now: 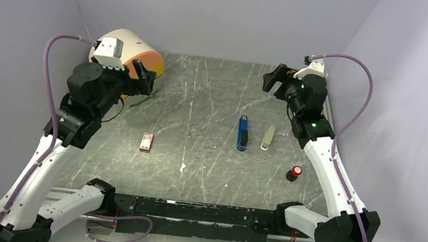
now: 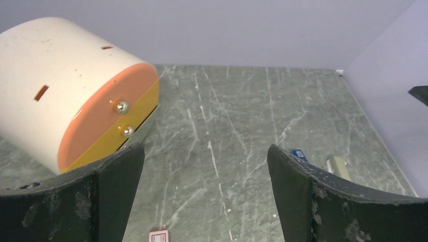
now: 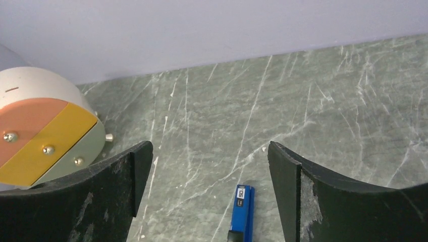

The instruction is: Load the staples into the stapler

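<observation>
Top view: blue stapler (image 1: 243, 133) lies flat, right of middle; little pink box of staples (image 1: 147, 142) left of middle; best to come straight down and pinch the long sides | Left wrist: left gripper (image 2: 205, 151) spread wide, holding nothing; box at bottom edge | Right wrist: right gripper (image 3: 209, 148) spread wide, holding nothing; stapler at bottom middle

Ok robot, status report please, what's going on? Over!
Left fingers open, empty. Right fingers open, empty. Stapler flat on table, untouched; staple box apart to its left. Nothing on top of either. Over.
</observation>
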